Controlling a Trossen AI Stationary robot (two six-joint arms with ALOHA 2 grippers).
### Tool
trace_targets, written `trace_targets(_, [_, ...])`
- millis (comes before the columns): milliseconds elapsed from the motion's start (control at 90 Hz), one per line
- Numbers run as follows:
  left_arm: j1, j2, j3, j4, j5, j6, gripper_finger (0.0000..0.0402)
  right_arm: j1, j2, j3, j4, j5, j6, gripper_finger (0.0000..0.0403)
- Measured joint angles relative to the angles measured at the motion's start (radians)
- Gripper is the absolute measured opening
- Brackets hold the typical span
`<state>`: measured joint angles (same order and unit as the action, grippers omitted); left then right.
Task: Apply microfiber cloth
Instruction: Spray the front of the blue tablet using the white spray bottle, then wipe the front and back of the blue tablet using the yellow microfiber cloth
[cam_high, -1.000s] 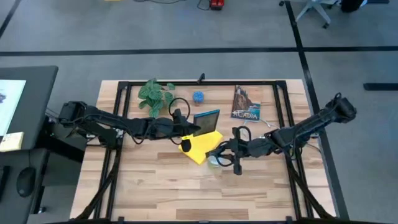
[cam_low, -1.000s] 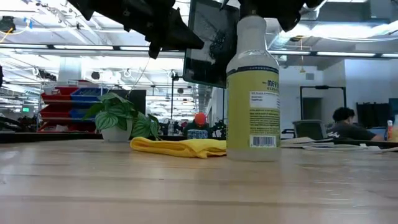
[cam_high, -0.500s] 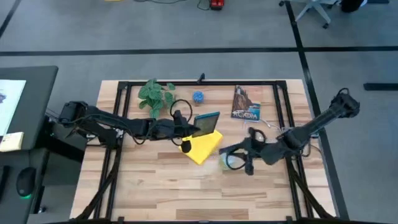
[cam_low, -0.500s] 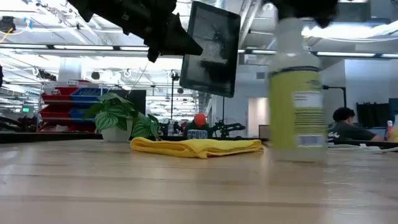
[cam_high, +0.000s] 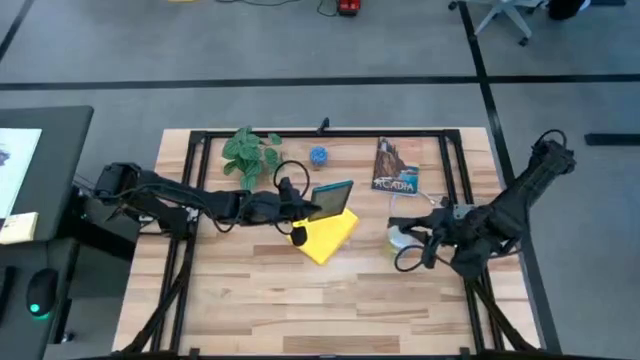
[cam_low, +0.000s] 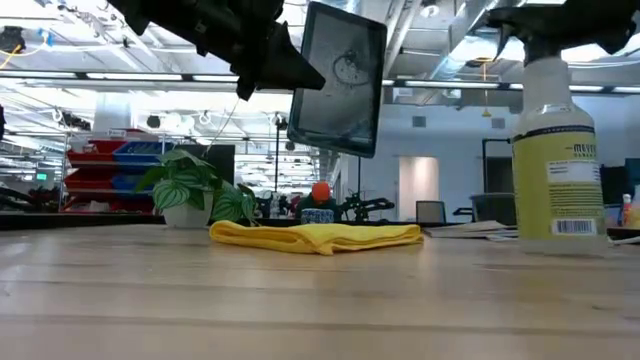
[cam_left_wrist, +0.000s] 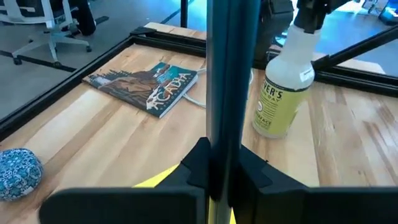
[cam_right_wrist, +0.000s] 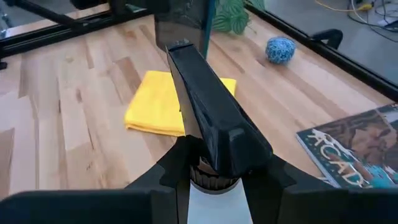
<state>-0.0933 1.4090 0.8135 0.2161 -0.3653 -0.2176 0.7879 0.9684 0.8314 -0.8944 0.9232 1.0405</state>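
At table centre, the left gripper (cam_high: 312, 208) is clamping the tablet (cam_high: 333, 196) upright for wiping; the microfiber cloth (cam_high: 326, 236) is lying untouched at its six o'clock, while the right gripper (cam_high: 412, 238) is gripping the spray bottle (cam_low: 557, 150) at three o'clock, clear of it.

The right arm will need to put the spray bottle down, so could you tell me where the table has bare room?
Bare wood spans the near strip below the microfiber cloth and spray bottle. The far edge is crowded: plant, blue ball, book.
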Motion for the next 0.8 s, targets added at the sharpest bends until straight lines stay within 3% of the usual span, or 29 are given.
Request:
trace_targets(333, [0.0, 0.0, 0.0, -0.002, 0.022, 0.015, 0.0011, 0.024, -0.002, 0.042, -0.031, -0.07, -0.078, 0.0243])
trace_targets(622, [0.0, 0.0, 0.001, -0.038, 0.048, 0.026, 0.0011, 0.01, -0.001, 0.223, -0.096, -0.058, -0.27, 0.0256])
trace_targets(800, [0.011, 0.0, 0.1, -0.353, 0.06, 0.027, 0.0011, -0.045, 0.0, 0.347, 0.007, 0.027, -0.512, 0.0252])
